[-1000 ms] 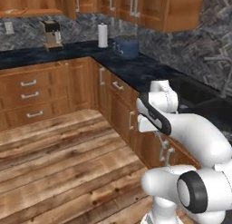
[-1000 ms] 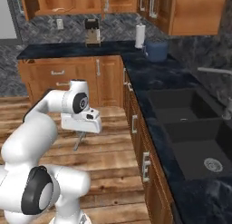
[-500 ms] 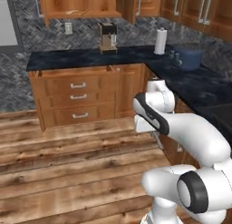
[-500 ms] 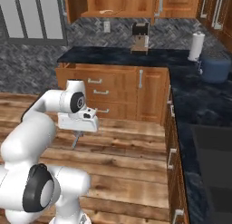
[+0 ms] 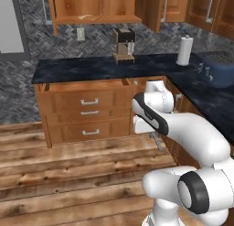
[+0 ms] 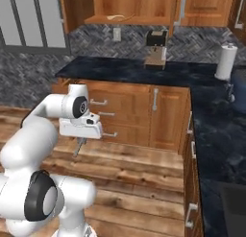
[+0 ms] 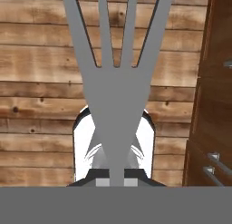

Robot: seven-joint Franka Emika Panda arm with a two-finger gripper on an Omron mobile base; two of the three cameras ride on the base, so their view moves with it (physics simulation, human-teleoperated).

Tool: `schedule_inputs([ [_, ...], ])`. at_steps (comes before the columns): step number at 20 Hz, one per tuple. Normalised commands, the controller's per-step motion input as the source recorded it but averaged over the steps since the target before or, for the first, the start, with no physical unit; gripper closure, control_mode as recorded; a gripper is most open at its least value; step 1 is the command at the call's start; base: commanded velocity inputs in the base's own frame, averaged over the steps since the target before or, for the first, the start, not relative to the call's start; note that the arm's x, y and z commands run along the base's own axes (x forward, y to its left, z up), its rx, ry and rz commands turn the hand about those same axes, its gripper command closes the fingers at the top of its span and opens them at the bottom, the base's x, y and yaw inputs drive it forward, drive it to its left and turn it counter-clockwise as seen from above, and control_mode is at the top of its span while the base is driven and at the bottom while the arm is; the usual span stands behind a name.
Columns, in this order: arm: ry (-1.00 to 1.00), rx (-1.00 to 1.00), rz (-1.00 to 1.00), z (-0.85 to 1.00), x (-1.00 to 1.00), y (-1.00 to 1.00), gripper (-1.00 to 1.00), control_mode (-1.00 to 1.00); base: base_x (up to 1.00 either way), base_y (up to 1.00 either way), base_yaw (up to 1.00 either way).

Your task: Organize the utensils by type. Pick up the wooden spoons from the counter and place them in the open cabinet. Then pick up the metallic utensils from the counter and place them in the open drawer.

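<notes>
Base has swung toward the drawers (image 5: 89,113); claw (image 5: 156,142) clamps a fork (image 7: 115,82).

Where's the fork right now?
In the hand view the fork is clamped in the shut end effector, tines pointing at the wooden floor, with the lower cabinets at right.

Wood plank floor (image 5: 68,170). Grey herringbone tile backsplash (image 5: 27,46). Orange-brown base cabinets with 3 silver drawer pulls (image 5: 89,101). Coffee machine (image 5: 124,45), paper towel roll (image 5: 184,50), wall outlet (image 5: 81,34). Grey panels (image 6: 29,20) far left.
</notes>
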Motion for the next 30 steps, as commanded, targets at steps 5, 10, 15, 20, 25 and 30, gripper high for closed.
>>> schedule_inputs([
  [5,0.00,0.00,0.00,0.00,0.00,0.00,1.00,1.00,1.00,-0.14,0.00],
  [10,0.00,0.00,0.00,0.00,0.00,0.00,1.00,1.00,0.93,-0.12,0.00],
  [15,0.00,0.00,0.00,0.00,0.00,0.00,1.00,1.00,0.55,0.02,0.11],
  [20,0.00,0.00,0.00,0.00,0.00,0.00,1.00,1.00,0.50,0.08,0.04],
  [25,0.00,0.00,0.00,0.00,0.00,0.00,1.00,1.00,0.45,-0.02,0.21],
  [30,0.00,0.00,0.00,0.00,0.00,0.00,1.00,1.00,0.52,-0.10,0.32],
])
